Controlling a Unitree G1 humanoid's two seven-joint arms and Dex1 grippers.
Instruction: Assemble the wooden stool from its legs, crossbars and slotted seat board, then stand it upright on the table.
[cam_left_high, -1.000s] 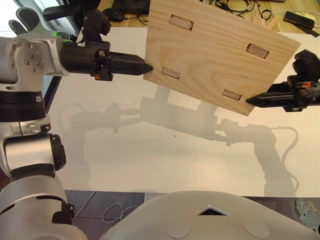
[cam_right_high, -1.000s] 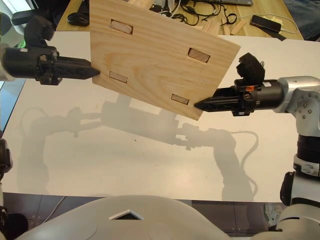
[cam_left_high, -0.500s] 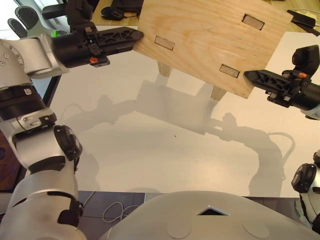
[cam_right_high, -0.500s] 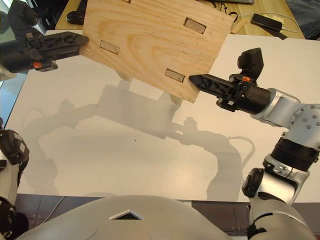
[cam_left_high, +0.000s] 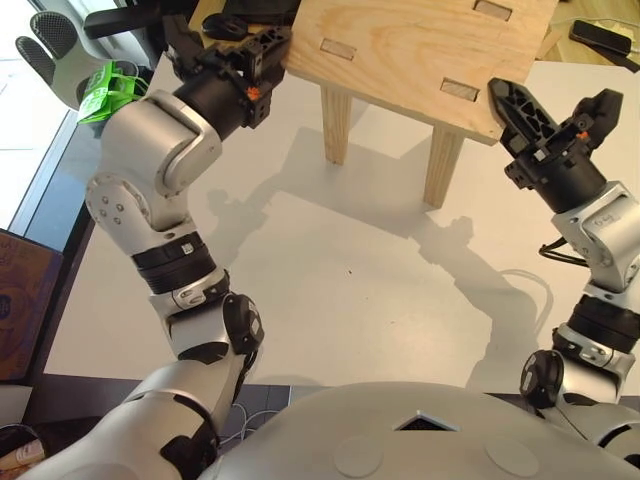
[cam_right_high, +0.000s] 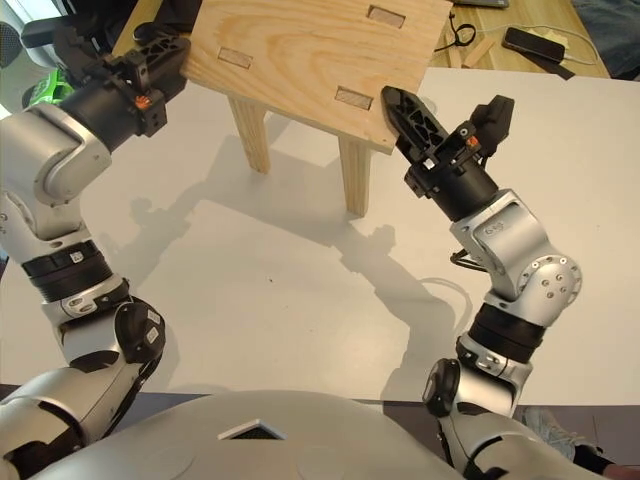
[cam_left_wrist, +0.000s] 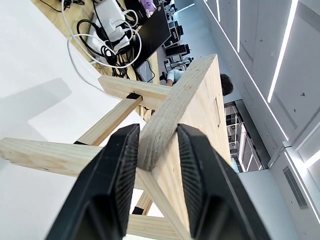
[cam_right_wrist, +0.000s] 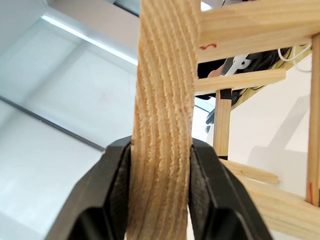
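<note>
I hold the stool (cam_left_high: 436, 160) upright, legs down, near the desk's (cam_left_high: 330, 290) far edge, left gripper (cam_left_high: 272, 48) and right gripper (cam_left_high: 503, 100) each clamped on opposite edges of its seat board (cam_left_high: 420, 45).

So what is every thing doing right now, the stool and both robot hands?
stool: put together, upright; whether its feet touch the table, cannot tell.
seat board: on top, facing up.
legs: pointing down.
crossbar: fitted between legs.
left gripper: shut on the seat board's edge.
right gripper: shut on the opposite edge.
</note>
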